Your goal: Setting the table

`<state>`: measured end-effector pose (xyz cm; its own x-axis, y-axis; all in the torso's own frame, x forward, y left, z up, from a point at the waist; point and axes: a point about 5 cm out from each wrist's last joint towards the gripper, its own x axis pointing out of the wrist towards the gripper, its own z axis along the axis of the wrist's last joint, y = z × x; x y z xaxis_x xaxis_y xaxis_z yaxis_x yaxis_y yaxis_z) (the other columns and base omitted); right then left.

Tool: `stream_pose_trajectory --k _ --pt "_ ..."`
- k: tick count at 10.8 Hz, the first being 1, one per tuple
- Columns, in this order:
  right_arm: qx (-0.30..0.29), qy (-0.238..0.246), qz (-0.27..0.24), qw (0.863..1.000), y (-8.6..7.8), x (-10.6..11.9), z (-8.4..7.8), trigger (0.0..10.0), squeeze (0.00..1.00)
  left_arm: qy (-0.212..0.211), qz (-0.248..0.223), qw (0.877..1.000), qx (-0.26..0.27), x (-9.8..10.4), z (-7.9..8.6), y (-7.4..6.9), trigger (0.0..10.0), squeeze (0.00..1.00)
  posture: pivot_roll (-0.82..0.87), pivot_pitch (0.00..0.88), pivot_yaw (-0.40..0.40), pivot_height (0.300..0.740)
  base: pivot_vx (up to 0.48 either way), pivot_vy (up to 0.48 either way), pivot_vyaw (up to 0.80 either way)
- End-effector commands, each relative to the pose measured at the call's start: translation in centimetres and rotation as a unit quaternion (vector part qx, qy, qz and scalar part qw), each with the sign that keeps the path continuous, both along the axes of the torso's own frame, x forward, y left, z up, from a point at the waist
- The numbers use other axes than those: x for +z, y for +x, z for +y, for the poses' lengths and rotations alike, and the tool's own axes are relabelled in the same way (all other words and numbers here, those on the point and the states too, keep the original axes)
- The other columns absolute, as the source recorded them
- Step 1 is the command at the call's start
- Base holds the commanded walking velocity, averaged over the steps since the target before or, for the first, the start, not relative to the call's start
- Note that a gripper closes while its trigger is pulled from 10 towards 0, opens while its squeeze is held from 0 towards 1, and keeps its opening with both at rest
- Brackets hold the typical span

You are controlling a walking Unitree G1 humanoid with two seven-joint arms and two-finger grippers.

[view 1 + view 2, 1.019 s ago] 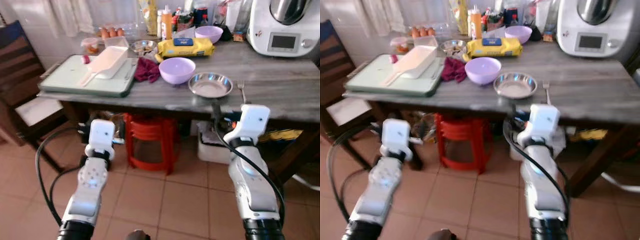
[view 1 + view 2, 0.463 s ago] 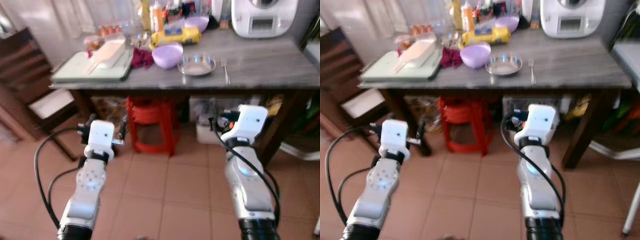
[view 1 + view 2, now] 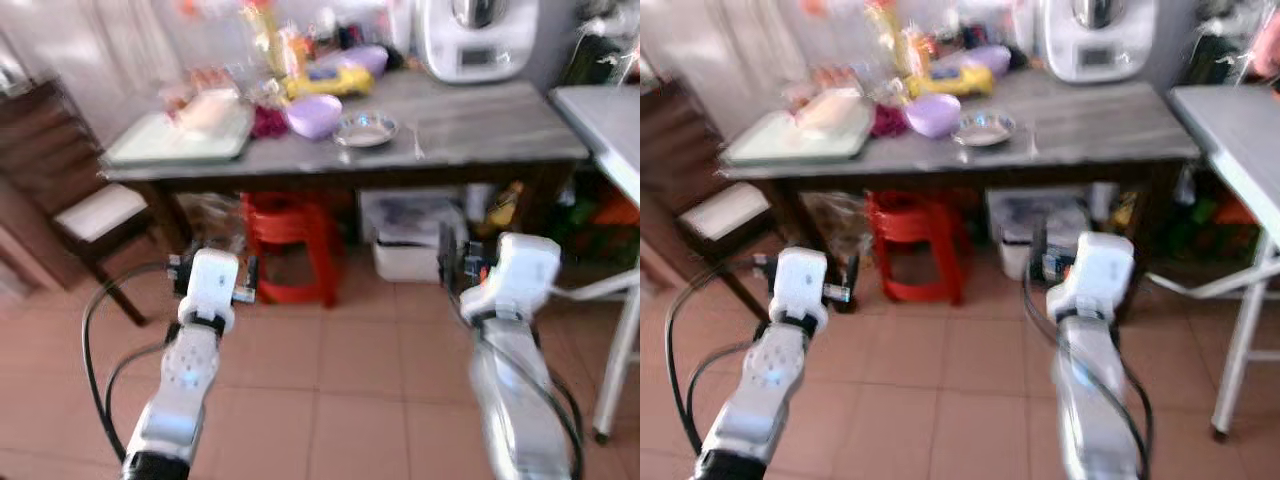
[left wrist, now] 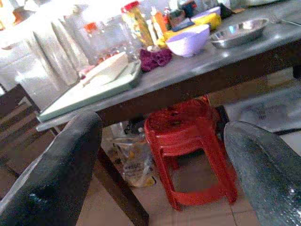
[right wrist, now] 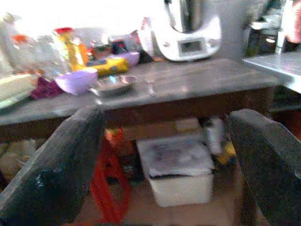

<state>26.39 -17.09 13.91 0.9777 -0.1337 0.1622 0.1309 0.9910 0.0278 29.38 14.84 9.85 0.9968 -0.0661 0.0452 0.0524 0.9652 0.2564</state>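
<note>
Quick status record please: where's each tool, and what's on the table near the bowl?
left tool: open, held low before the table, holding nothing
right tool: open, held low, holding nothing
table: ahead, grey top
purple bowl: on table, beside steel plate
fork: lying by the plate
red stool: under table
view: blurred

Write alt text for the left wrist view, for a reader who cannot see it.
Between the two spread black fingers of the empty left gripper, a grey stone-topped table carries a lilac plastic bowl, a shallow steel dish, a crumpled maroon cloth and a pale green tray. A red plastic stool stands on the floor under the table.
</note>
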Motion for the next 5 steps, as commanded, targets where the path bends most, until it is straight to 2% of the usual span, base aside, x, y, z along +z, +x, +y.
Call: stream_pose_trajectory --k 1,3,5 --pt "0.003 -0.002 0.002 1.000 -0.5 0.0 0.1 10.0 0.00 0.004 0.002 1.000 -0.011 0.0 0.0 0.3 10.0 0.00 -0.10 0.027 0.131 0.740 0.000 0.000 0.00" --pt "-0.008 -0.007 0.031 0.999 -2.8 -1.5 -0.4 10.0 0.00 -0.006 0.016 0.999 -0.043 -0.4 -0.6 0.3 10.0 0.00 -0.12 0.036 0.149 0.740 0.000 0.000 0.00" --pt "-0.012 0.008 0.040 0.999 -3.2 -1.8 0.0 10.0 0.00 -0.005 0.027 0.998 -0.062 -0.8 -0.7 -0.1 10.0 0.00 -0.11 0.057 0.184 0.740 0.000 0.000 0.00"
